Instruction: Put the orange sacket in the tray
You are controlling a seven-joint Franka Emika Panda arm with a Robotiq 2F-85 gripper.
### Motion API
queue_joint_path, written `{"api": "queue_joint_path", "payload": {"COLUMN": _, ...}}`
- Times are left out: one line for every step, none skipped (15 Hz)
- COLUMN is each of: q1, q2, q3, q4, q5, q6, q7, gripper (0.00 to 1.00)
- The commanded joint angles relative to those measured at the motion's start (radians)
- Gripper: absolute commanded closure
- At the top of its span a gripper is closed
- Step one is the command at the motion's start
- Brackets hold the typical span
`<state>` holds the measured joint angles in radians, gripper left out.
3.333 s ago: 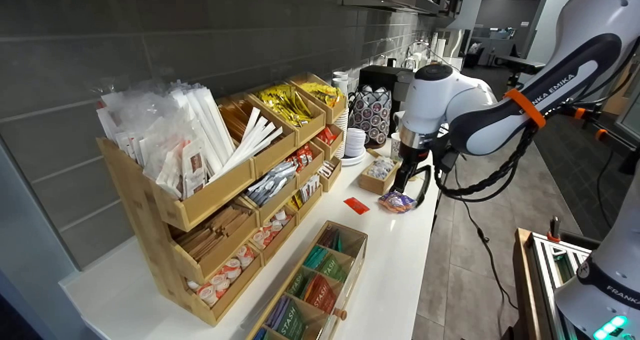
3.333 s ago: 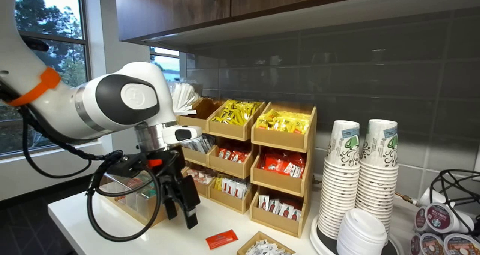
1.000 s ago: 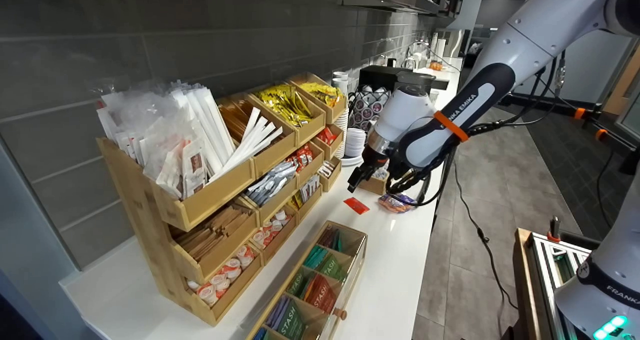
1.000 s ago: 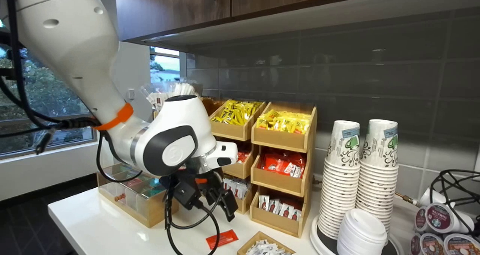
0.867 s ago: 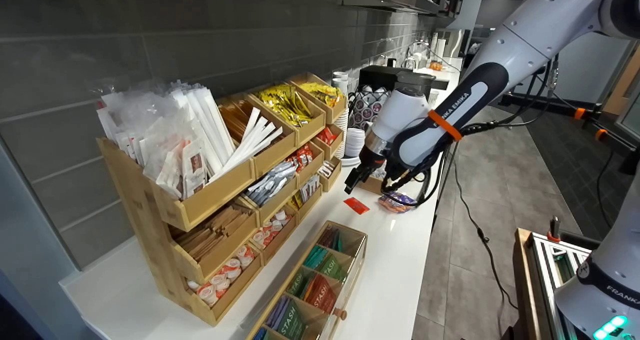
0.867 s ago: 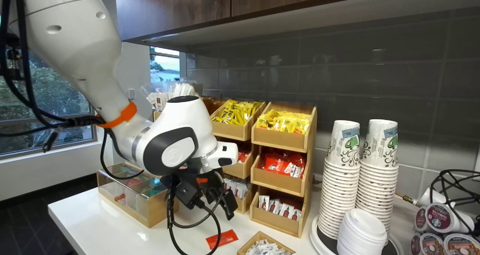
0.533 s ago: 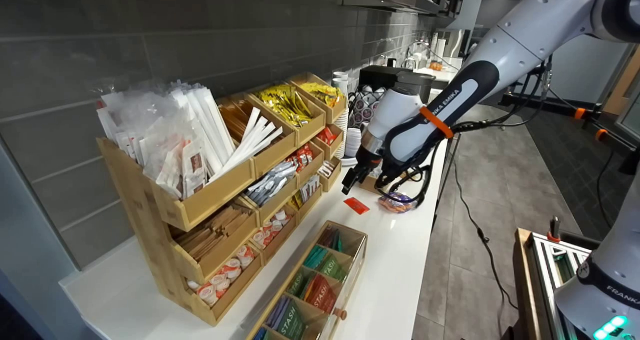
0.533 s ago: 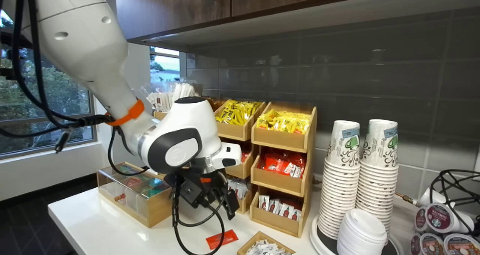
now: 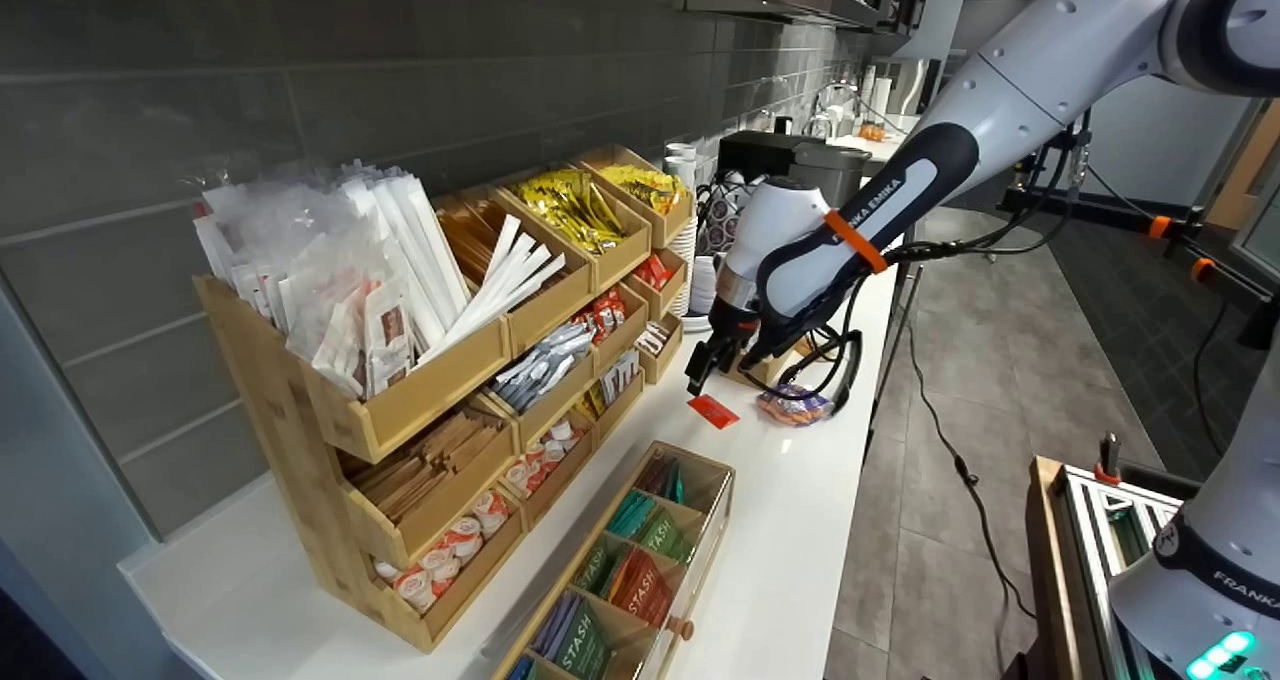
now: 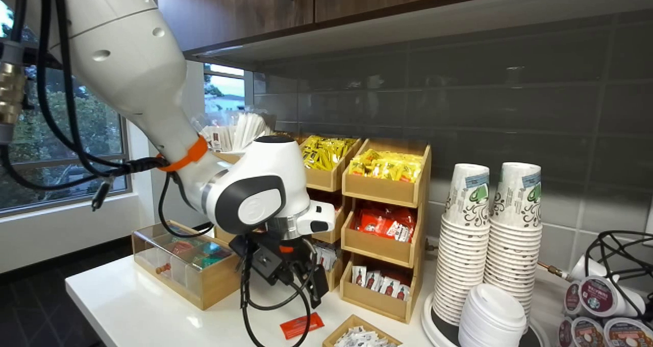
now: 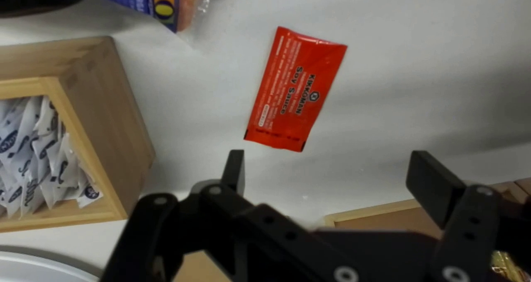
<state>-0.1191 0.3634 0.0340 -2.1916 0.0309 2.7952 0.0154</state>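
The orange-red soy sauce sachet (image 11: 295,91) lies flat on the white counter. It shows in both exterior views (image 9: 713,412) (image 10: 300,326). My gripper (image 11: 332,172) is open and empty, its fingers wide apart. It hangs above the counter, close to the sachet on the side toward the tiered rack; it shows in both exterior views (image 9: 702,368) (image 10: 317,292). The sachet lies just beyond the fingertips in the wrist view, not between them. Wooden trays of the rack (image 10: 380,245) hold packets, red ones in the middle tier. I cannot tell which tray is meant.
A small wooden box of white packets (image 11: 108,120) stands beside the sachet. A purple-orange packet (image 9: 792,407) lies near the counter's front edge. A divided tea box (image 9: 718,520) stands farther along. Stacked paper cups (image 10: 461,255) and lids (image 10: 492,314) stand beyond the rack.
My gripper has moved from beside the purple-orange packet toward the rack, near the red sachet. In the last second it has shifted slightly and come a little lower. The sachet has not moved.
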Motion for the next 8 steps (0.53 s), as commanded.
{"api": "queue_joint_path", "payload": {"q1": 0.018, "q2": 0.050, "q3": -0.016, "q4": 0.043, "q5": 0.021, "q6": -0.020, "q7": -0.009, "gripper": 0.00}}
{"api": "queue_joint_path", "payload": {"q1": 0.022, "q2": 0.061, "q3": -0.018, "q4": 0.052, "q5": 0.016, "q6": -0.028, "q7": -0.007, "gripper": 0.00}}
{"api": "queue_joint_path", "payload": {"q1": 0.022, "q2": 0.073, "q3": -0.017, "q4": 0.061, "q5": 0.016, "q6": -0.033, "q7": -0.009, "gripper": 0.00}}
{"api": "queue_joint_path", "payload": {"q1": 0.024, "q2": 0.082, "q3": -0.018, "q4": 0.067, "q5": 0.014, "q6": -0.041, "q7": -0.007, "gripper": 0.00}}
{"api": "queue_joint_path", "payload": {"q1": 0.025, "q2": 0.090, "q3": -0.018, "q4": 0.073, "q5": 0.013, "q6": -0.045, "q7": -0.007, "gripper": 0.00}}
{"api": "queue_joint_path", "payload": {"q1": 0.030, "q2": 0.098, "q3": -0.025, "q4": 0.078, "q5": 0.007, "q6": -0.049, "q7": 0.000, "gripper": 0.00}}
{"api": "queue_joint_path", "payload": {"q1": 0.033, "q2": 0.104, "q3": -0.027, "q4": 0.083, "q5": 0.006, "q6": -0.050, "q7": 0.002, "gripper": 0.00}}
{"api": "queue_joint_path", "payload": {"q1": 0.040, "q2": 0.110, "q3": -0.035, "q4": 0.086, "q5": 0.000, "q6": -0.045, "q7": 0.009, "gripper": 0.00}}
